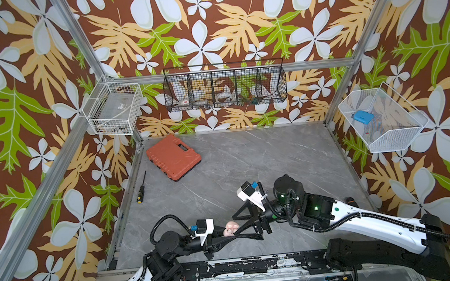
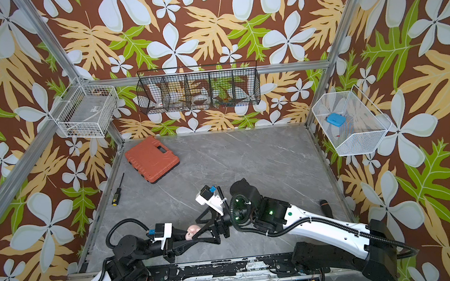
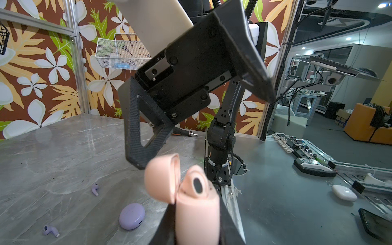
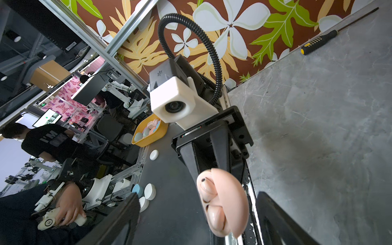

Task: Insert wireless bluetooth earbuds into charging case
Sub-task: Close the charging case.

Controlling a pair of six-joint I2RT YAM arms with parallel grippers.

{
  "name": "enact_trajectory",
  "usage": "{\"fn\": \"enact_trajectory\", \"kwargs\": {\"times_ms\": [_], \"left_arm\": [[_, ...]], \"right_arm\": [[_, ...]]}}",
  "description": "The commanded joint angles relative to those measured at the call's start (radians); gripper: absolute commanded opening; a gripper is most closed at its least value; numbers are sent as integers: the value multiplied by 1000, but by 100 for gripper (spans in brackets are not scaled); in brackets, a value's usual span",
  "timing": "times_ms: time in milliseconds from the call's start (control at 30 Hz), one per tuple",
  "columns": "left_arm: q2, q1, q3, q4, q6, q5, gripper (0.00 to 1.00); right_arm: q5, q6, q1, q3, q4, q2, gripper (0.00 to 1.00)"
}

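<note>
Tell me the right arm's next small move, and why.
Probably nudge the open lid shut with the right gripper. Both pink earbuds look seated in the pink case. The left gripper holds the case with its jaws shut on the body. The right jaws stand open and empty on either side of it.

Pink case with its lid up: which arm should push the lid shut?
Right. The left gripper has its fingers shut on the pink case, holding it up, so it is busy. The right gripper is open and empty, right beside the lid.
</note>
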Motion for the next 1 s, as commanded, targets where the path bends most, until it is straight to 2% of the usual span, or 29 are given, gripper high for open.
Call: {"fn": "enact_trajectory", "kwargs": {"times_ms": [0,633,800,900,967], "left_arm": [[1,0,-2,46,-12,-7,0],[5,0,-5,34,-22,-34,0],[5,0,-5,28,-27,-50,0],[8,0,-4,25,-33,-68,0],[9,0,-3,25,-41,-76,0]], "right_arm": [[-24,-2,1,0,26,2,84],[-89,-20,38,-2,34,-47,79],[123,-116,34,69,-126,-139,79],[229,-143,22,98,-175,-170,78],[346,-145,15,113,-204,-188,80]]}}
